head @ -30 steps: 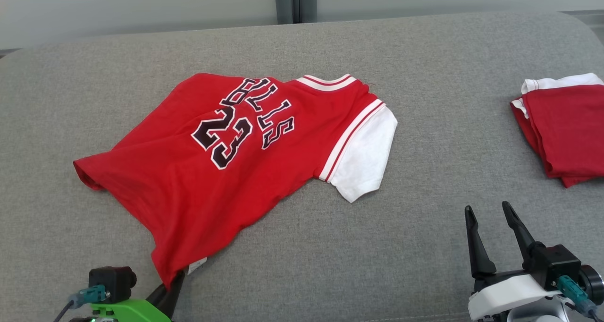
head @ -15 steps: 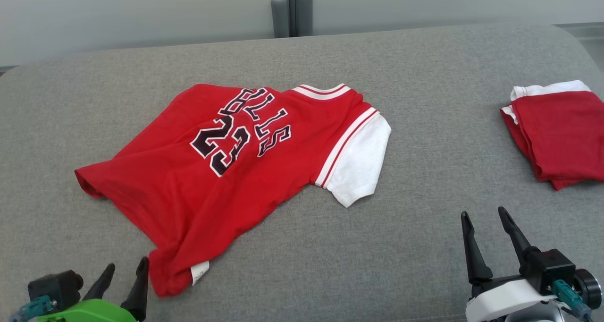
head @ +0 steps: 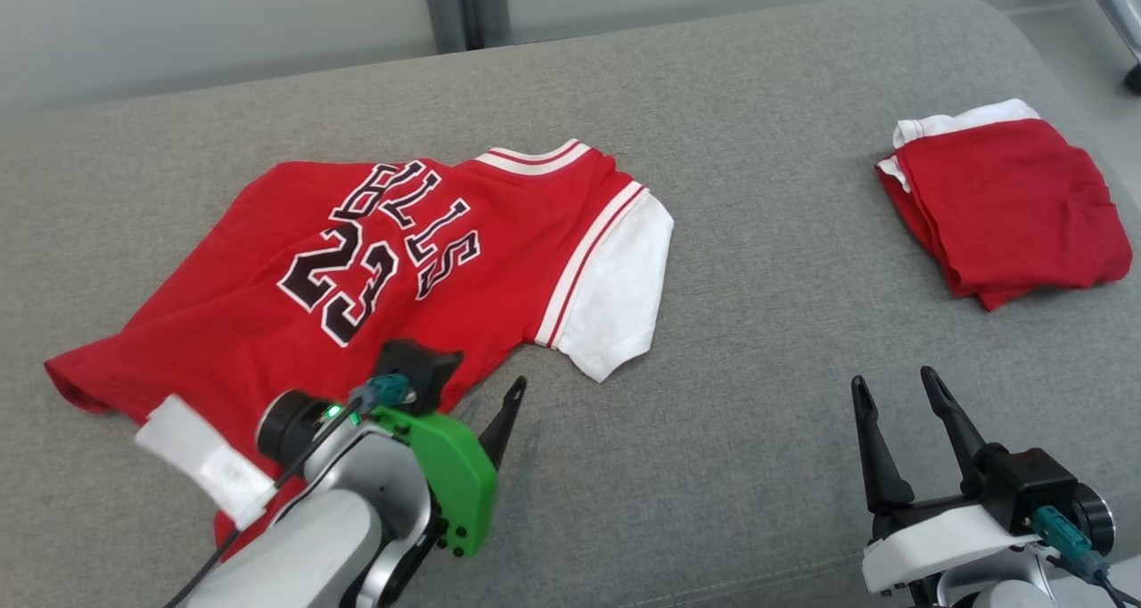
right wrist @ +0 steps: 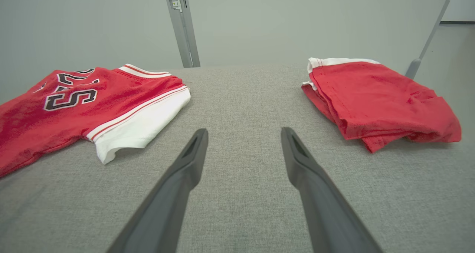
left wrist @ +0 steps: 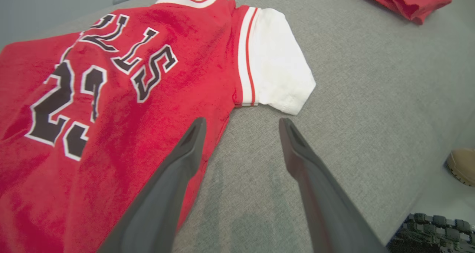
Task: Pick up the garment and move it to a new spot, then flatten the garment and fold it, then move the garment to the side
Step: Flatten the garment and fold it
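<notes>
Left end effector (left wrist: pixel 242 121), fingers spread, hangs over the jersey (left wrist: pixel 111 97).

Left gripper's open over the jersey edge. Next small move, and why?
Probably lower the left gripper and pinch the jersey edge: the jaws stand open astride it, one finger over red cloth, one over grey cushion, and the cloth lies rumpled, not flat.

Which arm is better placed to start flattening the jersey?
Left. The left claw, open, hangs at the near edge of the jersey; the right claw is over grey cushion, apart from it.
</notes>
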